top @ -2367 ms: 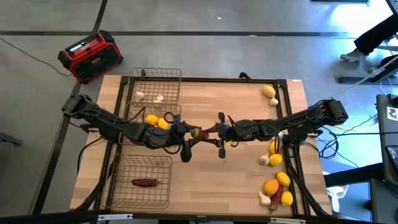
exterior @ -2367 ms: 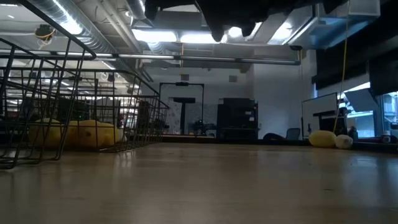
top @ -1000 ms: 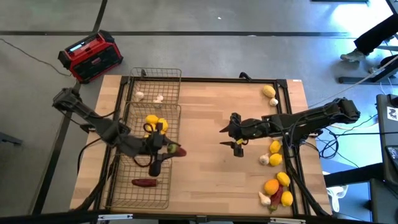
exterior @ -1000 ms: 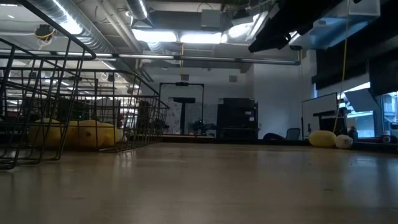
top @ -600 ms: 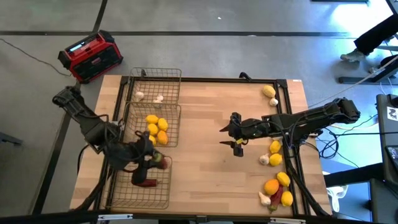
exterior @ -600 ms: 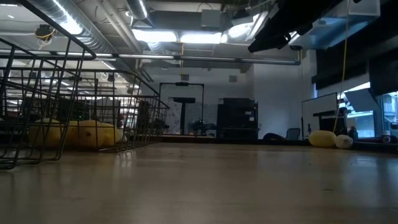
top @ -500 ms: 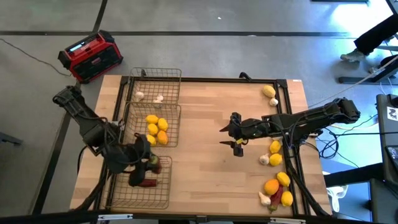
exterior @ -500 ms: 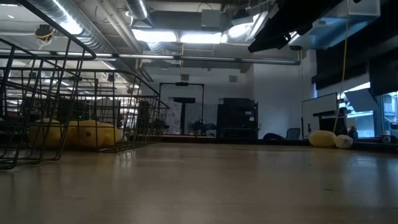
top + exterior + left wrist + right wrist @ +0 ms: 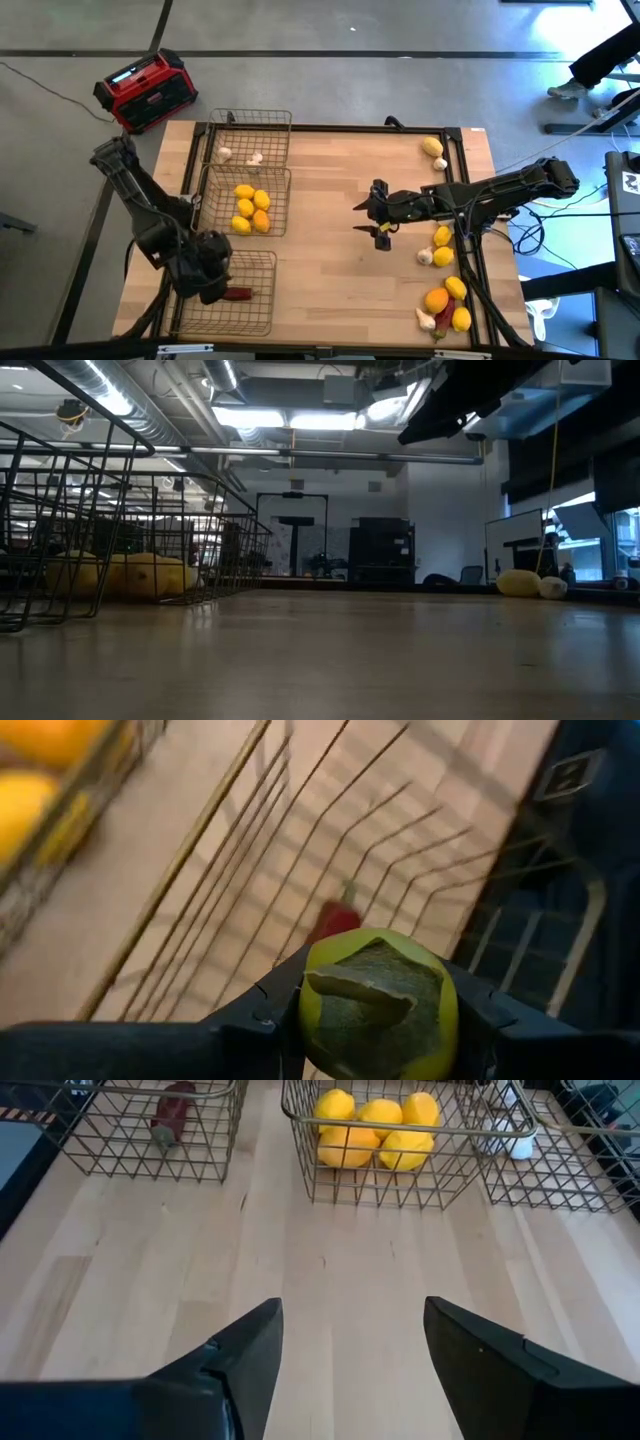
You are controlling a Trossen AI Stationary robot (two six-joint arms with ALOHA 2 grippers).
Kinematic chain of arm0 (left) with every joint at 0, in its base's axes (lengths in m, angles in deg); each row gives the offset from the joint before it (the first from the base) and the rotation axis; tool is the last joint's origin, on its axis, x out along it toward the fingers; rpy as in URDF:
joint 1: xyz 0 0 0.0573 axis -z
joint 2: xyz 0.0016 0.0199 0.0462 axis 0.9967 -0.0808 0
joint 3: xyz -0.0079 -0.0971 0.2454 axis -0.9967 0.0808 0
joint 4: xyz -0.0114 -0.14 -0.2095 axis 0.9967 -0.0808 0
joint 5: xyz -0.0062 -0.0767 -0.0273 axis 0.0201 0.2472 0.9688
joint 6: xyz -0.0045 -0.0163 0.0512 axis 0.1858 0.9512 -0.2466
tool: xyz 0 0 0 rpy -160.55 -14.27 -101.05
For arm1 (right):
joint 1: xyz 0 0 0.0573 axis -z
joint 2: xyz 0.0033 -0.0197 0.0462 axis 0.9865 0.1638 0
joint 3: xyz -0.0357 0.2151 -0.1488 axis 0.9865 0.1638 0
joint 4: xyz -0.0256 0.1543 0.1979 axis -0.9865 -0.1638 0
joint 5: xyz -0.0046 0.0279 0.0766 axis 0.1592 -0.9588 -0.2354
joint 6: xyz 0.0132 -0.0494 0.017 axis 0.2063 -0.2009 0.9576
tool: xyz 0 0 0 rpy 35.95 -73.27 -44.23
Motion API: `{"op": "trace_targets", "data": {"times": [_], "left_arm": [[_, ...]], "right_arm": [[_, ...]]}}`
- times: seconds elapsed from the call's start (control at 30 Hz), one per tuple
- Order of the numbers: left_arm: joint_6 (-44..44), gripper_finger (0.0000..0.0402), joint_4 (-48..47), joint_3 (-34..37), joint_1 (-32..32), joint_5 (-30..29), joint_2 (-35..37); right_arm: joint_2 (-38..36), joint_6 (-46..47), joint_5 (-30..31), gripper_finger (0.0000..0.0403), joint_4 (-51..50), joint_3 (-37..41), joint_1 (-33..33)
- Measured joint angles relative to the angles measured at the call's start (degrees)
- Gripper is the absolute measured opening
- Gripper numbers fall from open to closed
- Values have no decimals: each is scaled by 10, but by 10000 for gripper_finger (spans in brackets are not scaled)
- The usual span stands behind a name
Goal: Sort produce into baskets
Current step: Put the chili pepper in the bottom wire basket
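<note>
On the floor off the desk's far-left corner stands a red-and-black box [image 9: 145,90]. Three wire baskets run in a column along the desk's left edge. The far basket [image 9: 252,118] holds two whitish garlic bulbs [image 9: 240,156]. The middle basket [image 9: 205,200] holds a cluster of yellow lemons [image 9: 250,208]. The near basket [image 9: 262,318], at the near-left corner, holds a red chili pepper [image 9: 238,294] lying flat on the mesh. The left gripper [image 9: 213,285] hangs over this near basket's left side, and the left wrist view shows its fingers [image 9: 255,1015] clamped on the green stem end of a pepper [image 9: 378,1004], with the lying red chili visible through the wires below. Around mid-desk, right of centre, the right gripper [image 9: 378,215] hovers above bare wood with its fingers spread apart and nothing between them. Along the right edge lies unsorted produce: a lemon and garlic bulb [image 9: 433,149] near the far-right corner, more lemons and garlic [image 9: 440,248] midway, and a pile of orange citrus, lemons, garlic and chili [image 9: 446,304] near the near-right corner.
</note>
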Motion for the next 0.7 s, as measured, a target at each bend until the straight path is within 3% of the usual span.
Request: {"op": "trace_targets", "data": {"times": [0.2, 0.43, 0.7], "left_arm": [[38, 144, 1, 34, 8, 31, -11], [-7, 143, 0, 35, 0, 53, -65], [-75, 143, -1, 35, -22, 35, -131]], "right_arm": [[0, -2, 19, 238, 0, 0, 0], [0, -2, 24, 238, 5, 0, 0], [0, 0, 34, 238, 5, 0, 0]]}}
